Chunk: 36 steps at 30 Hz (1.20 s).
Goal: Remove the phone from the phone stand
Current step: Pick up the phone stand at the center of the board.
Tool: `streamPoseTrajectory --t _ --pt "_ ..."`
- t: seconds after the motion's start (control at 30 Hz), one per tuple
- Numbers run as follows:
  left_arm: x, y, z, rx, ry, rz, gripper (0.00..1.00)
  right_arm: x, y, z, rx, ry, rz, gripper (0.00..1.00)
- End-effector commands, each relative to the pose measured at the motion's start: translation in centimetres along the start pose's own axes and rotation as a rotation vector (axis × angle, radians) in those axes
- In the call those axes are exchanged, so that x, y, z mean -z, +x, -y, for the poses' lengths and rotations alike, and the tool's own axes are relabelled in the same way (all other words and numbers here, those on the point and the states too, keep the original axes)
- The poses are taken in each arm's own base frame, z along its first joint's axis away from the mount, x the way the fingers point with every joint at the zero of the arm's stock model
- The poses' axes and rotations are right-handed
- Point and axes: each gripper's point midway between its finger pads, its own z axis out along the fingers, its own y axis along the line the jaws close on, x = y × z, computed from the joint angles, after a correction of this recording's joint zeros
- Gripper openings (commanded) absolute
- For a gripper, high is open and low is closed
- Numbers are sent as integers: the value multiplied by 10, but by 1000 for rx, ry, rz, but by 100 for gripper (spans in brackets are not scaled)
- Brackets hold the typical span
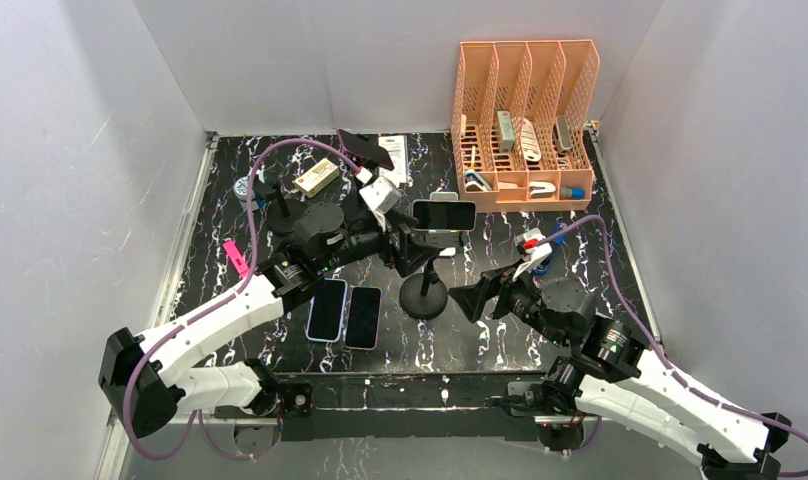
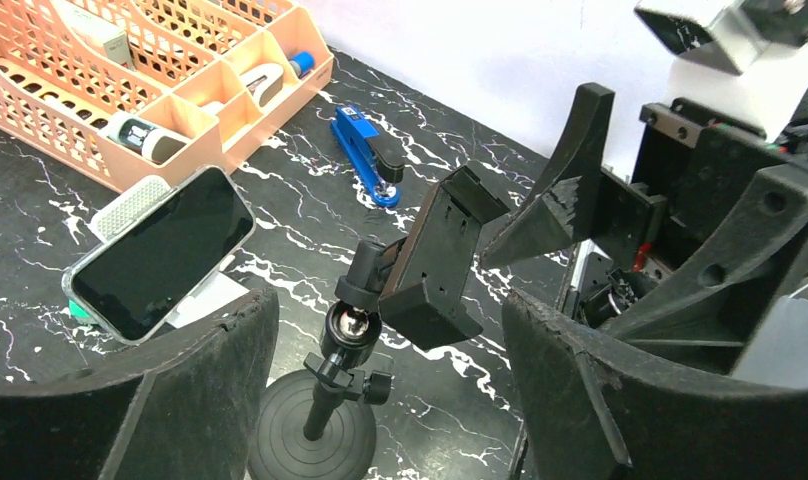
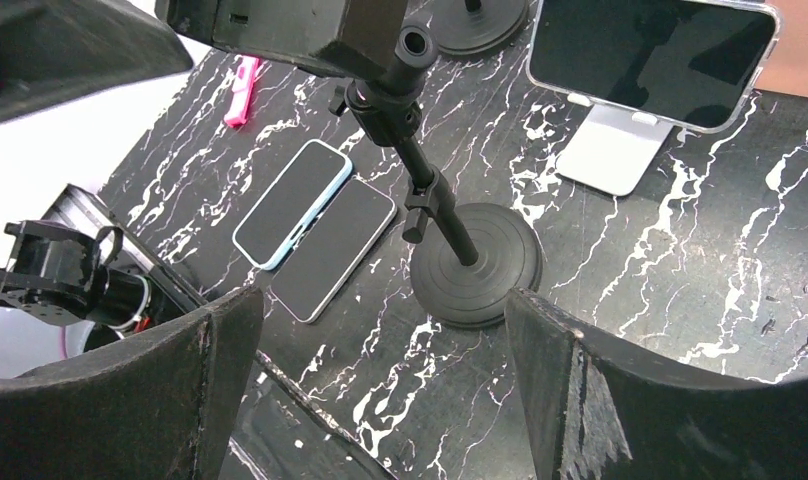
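Writing nowhere legible. Dark screens on the phone (image 1: 443,214), the blue-cased phone (image 1: 327,308) and the dark phone (image 1: 363,317). Print on the white sheet (image 1: 397,155) at the back and on the small items in the orange file rack (image 1: 580,80) too small to read.

Phone propped sideways on the silver stand (image 3: 615,150), off the desk (image 1: 480,345), just behind the pole stand (image 1: 423,298). Blue-cased phone and dark phone flat and side by side, touching along their long edges, just left of the round base.

Left hand (image 2: 388,310) released, fingers spread wide to either side of the clamp head (image 2: 435,255), gripping nothing. Right hand (image 3: 380,300) likewise released, fingers wide apart, framing the round base from the near right, nothing between them but pole and base. One right finger close beside the clamp head in the left wrist view; touching or apart, cannot tell.

White walls (image 1: 80,150) closing the desk on left, back and right. Bare marbled surface right of the base toward the right wall, and a narrow strip in front of the flat phones. Blue stapler (image 2: 365,150) between the file rack and the right arm; pink object (image 1: 236,257) near the left edge.

Clamp head just right of the left hand's fingers from above, cut off by the top edge in the right wrist view, turned at a slant to the left wrist camera; front face visible. Silver stand mostly hidden beneath the phone from above.
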Motion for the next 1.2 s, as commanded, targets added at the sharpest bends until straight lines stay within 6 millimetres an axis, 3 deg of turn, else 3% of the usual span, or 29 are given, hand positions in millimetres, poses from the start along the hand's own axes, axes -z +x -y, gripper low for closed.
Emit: streamPoseTrajectory --t 0.0,0.43,0.7,0.97,1.17 --pt "-8 -14 0 -76 -13 38 79 9 -26 -9 -33 -17 63 97" --pt "-31 7 5 -96 32 -3 75 13 -36 -10 -30 -12 74 97" --pt "-36 -2 7 -95 38 46 70 14 -37 -10 -32 -5 77 97" --pt "-38 2 11 -117 71 22 47 16 -39 -8 -32 3 83 97" --pt "-33 -9 18 -151 87 36 19 20 -43 -7 -36 6 97 97"
